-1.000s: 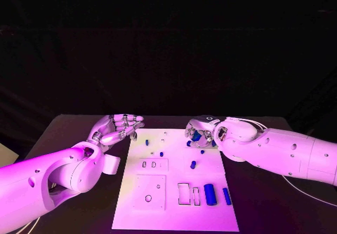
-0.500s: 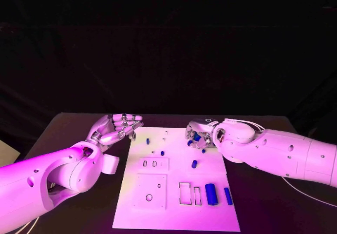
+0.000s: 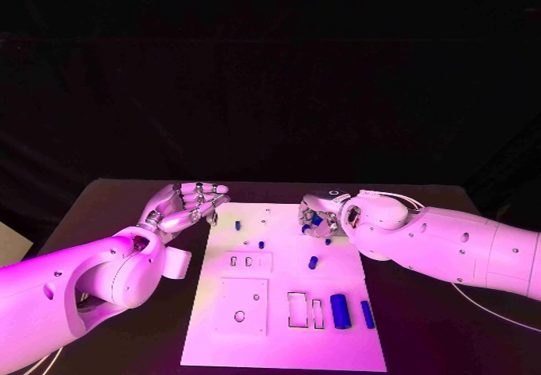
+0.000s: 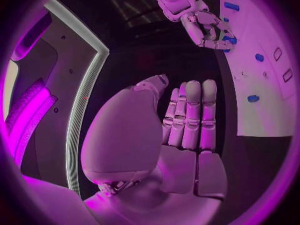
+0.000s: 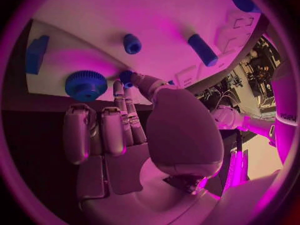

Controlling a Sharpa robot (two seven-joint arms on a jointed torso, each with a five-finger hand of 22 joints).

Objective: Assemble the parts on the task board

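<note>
On the left, the left robot hand (image 3: pixel 186 205) hovers just off the left far corner of the flat white rectangular task board (image 3: pixel 282 344), its fingers straight, held side by side and holding nothing; the left wrist view shows the palm bare. The board lies in the middle of the black surface (image 3: pixel 102 211), with rectangular slots and a small oval hole cut in its near half. Moving rightward across it, a small blue peg (image 3: pixel 237 225) stands near the far left, another small blue peg (image 3: pixel 260 244) a little nearer, then a short blue cylinder (image 3: pixel 311 262) at mid-board, and close to the near right corner a thick blue cylinder (image 3: pixel 339 311) beside a slim blue bar (image 3: pixel 367 314). At the far right edge the right robot hand (image 3: pixel 317 216) reaches down over the board; in the right wrist view its thumb and a fingertip (image 5: pixel 127 81) close on a small blue piece (image 5: pixel 125 76), next to a round blue ridged knob (image 5: pixel 85 85) and a flat blue block (image 5: pixel 36 54). I judge the step in hand to be picking that small piece. Next comes a clean lift, then carrying it to its matching seat, keeping it upright and clear of the neighbouring knob.
</note>
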